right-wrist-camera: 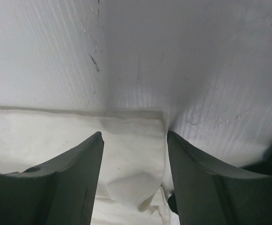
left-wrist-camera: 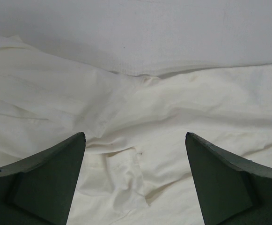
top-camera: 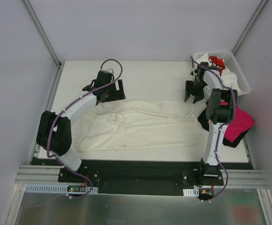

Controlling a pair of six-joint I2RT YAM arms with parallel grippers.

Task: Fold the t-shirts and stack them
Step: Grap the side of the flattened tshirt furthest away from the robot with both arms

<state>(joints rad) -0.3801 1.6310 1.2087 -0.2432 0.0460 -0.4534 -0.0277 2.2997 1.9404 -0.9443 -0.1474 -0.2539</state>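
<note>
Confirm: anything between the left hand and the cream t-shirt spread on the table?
Nothing visible. The left hand hangs open over the cream t-shirt, and the left wrist view shows only bare cloth beneath it.

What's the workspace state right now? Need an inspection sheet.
Surface: white table, mostly covered at the middle.
Job's things: cream t-shirt spread out and crumpled, unfolded; magenta-pink shirt heaped at the right edge over a black shirt; red-print shirt in the basket.
Clutter: white lattice basket at the far right corner.
Grippers: left gripper jaws wide open over the cream t-shirt; right gripper jaws open over its edge.
Cables: purple cable looped along each arm, none snagged.
Surroundings: pale enclosure walls; metal rail at the near edge.
</note>
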